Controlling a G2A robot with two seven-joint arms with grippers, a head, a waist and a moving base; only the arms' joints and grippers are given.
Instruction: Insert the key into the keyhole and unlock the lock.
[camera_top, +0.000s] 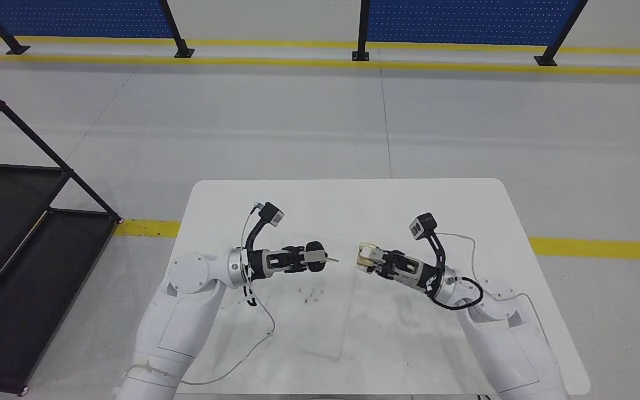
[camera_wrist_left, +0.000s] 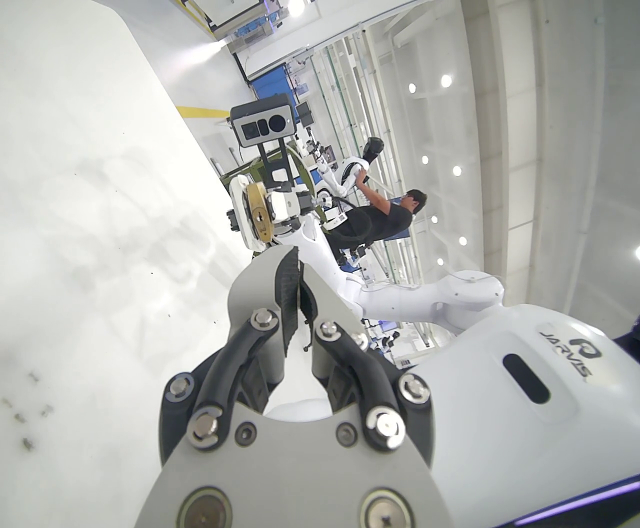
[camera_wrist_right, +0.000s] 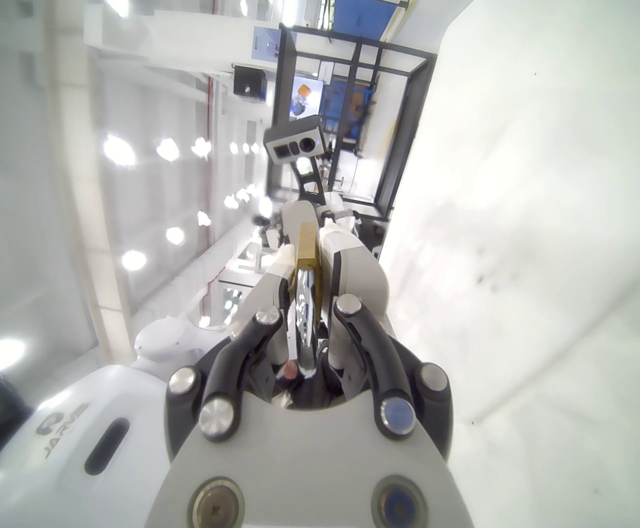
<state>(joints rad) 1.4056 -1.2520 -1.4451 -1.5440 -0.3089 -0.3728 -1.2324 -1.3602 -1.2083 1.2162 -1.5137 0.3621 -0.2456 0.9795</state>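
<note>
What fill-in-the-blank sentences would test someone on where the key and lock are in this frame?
1. The left gripper is ___ on the key.
2. The right gripper holds the lock ___ the table, not on it.
3. Between the key's tip and the lock there is a ___.
4. The lock's keyhole faces the ___ gripper.
Missing words: shut; above; gap; left.

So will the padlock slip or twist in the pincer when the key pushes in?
Likely rigid and heavy for its size: the padlock looks like solid brass with a shiny shackle. Its smooth metal could slide or pivot in the right pincer, which seems clamped only on its sides.
</note>
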